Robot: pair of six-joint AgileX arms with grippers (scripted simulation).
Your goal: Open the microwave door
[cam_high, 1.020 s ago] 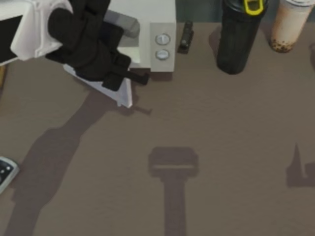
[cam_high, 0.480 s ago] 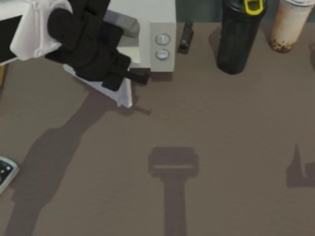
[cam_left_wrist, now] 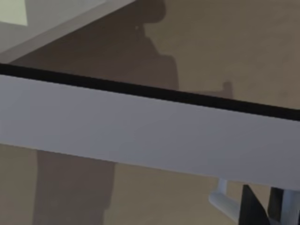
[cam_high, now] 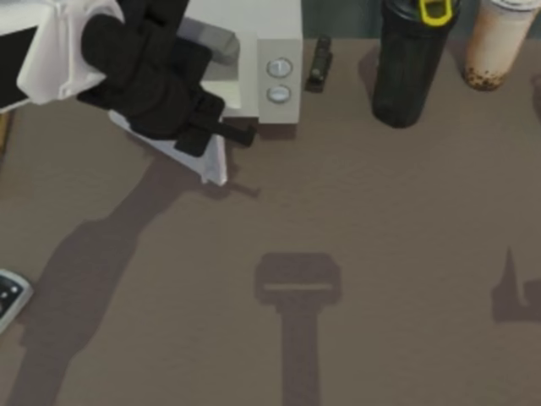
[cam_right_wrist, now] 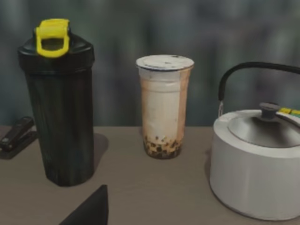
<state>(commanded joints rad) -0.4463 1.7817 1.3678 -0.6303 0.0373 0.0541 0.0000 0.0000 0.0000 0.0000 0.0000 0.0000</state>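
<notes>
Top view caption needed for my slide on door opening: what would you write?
Left gripper at the microwave door, which is swung partly open from the microwave; black bottle and bubble tea cup stand to the right.

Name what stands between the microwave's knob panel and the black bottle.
In the top view, only a small black stapler-like thing lies between the knob panel and the black bottle.
</notes>
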